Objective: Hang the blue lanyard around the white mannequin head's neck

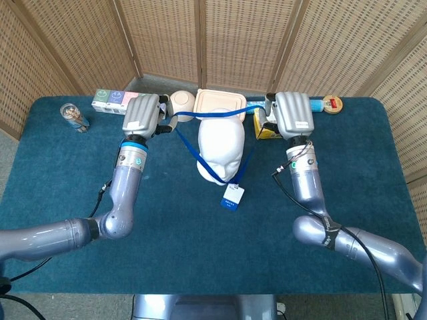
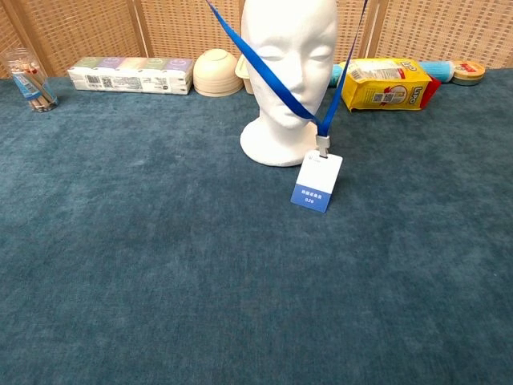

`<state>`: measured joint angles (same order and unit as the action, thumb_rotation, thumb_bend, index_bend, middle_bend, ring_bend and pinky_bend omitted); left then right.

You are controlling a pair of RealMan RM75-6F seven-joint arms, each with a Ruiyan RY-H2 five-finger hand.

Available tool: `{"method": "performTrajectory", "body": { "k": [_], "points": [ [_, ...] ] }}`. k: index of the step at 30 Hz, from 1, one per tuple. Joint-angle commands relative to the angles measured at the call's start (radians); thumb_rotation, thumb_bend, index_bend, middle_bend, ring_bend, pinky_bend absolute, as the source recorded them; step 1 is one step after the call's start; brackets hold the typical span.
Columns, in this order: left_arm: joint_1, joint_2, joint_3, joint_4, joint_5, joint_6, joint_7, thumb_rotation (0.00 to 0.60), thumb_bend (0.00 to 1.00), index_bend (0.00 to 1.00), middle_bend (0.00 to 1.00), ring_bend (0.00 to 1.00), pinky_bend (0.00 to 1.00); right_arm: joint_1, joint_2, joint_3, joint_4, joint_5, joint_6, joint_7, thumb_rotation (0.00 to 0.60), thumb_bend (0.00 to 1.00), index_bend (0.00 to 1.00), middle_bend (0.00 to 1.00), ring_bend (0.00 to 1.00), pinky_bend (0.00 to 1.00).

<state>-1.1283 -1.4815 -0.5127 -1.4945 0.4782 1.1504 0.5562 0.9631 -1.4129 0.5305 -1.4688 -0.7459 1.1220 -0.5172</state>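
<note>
- Left hand [image 1: 141,114] and right hand [image 1: 293,115] each held one side of the blue lanyard [image 1: 188,145], stretched between them over the crown of the white mannequin head [image 1: 219,152].
- Between and below both hands, its badge [image 2: 317,182] hung in the air in front of the head.
- Judged best: carry the strap behind the head, lower both hands evenly, then release.
- Beyond the left hand, a bowl [image 2: 216,72]; its contents were hidden. A clear cup [image 2: 24,78] held sticks.

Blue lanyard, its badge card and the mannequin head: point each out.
blue lanyard [image 2: 268,74]: chest view, left strap crossing the face.
badge card [image 2: 317,183]: chest view, card's middle.
mannequin head [image 1: 219,142]: head view, crown.
</note>
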Motion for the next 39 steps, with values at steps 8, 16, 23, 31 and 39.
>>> {"method": "performTrajectory", "body": {
  "k": [8,16,23,31,39],
  "points": [
    [-0.014,-0.044,0.016,0.087,0.001,-0.016,-0.008,0.51,0.41,0.65,1.0,1.0,0.99,0.042,-0.028,-0.018,0.092,0.024,-0.053,0.021,0.508,0.52,0.68,0.93,1.0,1.0],
    [-0.022,-0.07,0.022,0.118,0.009,-0.02,0.0,0.504,0.41,0.65,1.0,1.0,0.99,0.078,-0.04,-0.027,0.144,0.057,-0.103,0.014,0.507,0.52,0.68,0.93,1.0,1.0],
    [-0.03,-0.082,0.022,0.15,0.012,-0.022,0.011,0.503,0.41,0.65,1.0,1.0,0.99,0.1,-0.05,-0.03,0.184,0.09,-0.133,0.018,0.506,0.52,0.68,0.93,1.0,1.0],
    [-0.035,-0.089,0.025,0.168,-0.002,-0.039,0.034,0.504,0.34,0.65,1.0,1.0,0.99,0.121,-0.054,-0.038,0.223,0.113,-0.162,0.015,0.507,0.52,0.67,0.93,1.0,1.0],
    [-0.05,-0.102,0.035,0.184,-0.019,-0.038,0.083,0.488,0.22,0.61,0.88,0.85,0.99,0.14,-0.018,-0.056,0.238,0.163,-0.229,-0.013,0.421,0.53,0.6,0.93,1.0,1.0]
  ]
}}
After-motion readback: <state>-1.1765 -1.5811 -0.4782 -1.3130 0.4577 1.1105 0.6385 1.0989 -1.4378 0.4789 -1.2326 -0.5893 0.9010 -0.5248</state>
